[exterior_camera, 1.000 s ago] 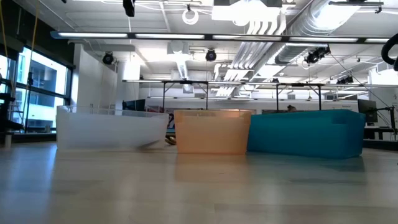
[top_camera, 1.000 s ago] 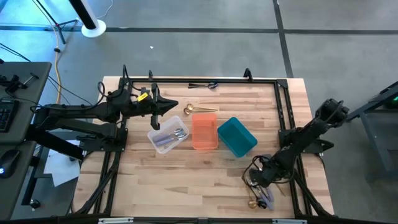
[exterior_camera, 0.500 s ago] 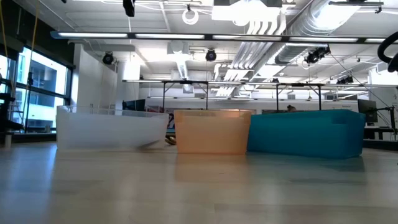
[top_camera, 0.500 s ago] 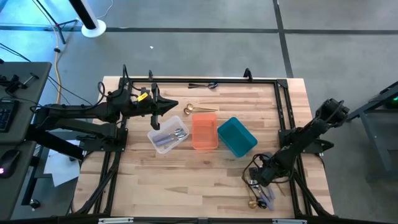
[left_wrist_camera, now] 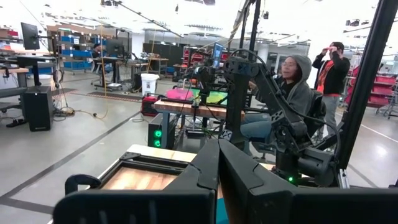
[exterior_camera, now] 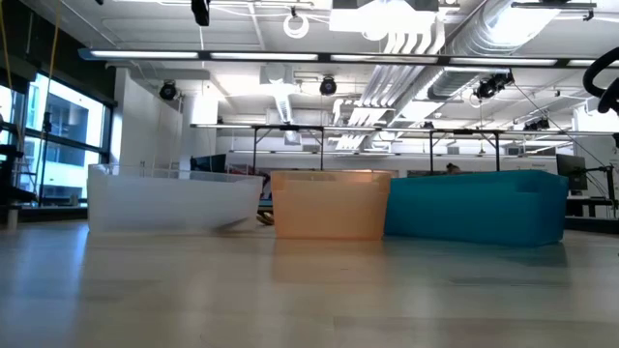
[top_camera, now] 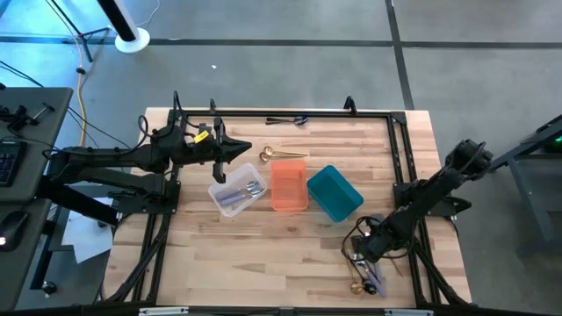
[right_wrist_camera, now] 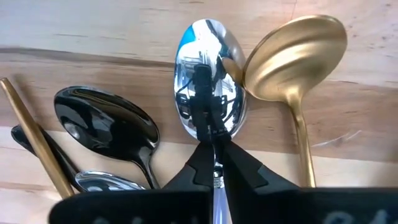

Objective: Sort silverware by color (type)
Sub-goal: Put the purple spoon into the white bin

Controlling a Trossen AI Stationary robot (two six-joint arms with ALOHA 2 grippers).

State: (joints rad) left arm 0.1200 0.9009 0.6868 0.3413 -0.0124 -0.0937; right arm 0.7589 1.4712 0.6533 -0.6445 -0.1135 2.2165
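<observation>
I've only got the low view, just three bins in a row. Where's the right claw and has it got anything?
Observer: The right claw is down at the table's near right corner, shut on the silver spoon.
Operator: What lies beside it?
Observer: A gold spoon on one side, a black spoon on the other.
Operator: And the left claw?
Observer: The left claw is shut and empty, above the table behind the clear bin.

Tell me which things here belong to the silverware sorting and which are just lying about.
Job:
silver spoon, clamped in the right hand
gold spoon
black spoon
clear bin
orange bin
teal bin

Lying about:
keyboard
papers
</observation>
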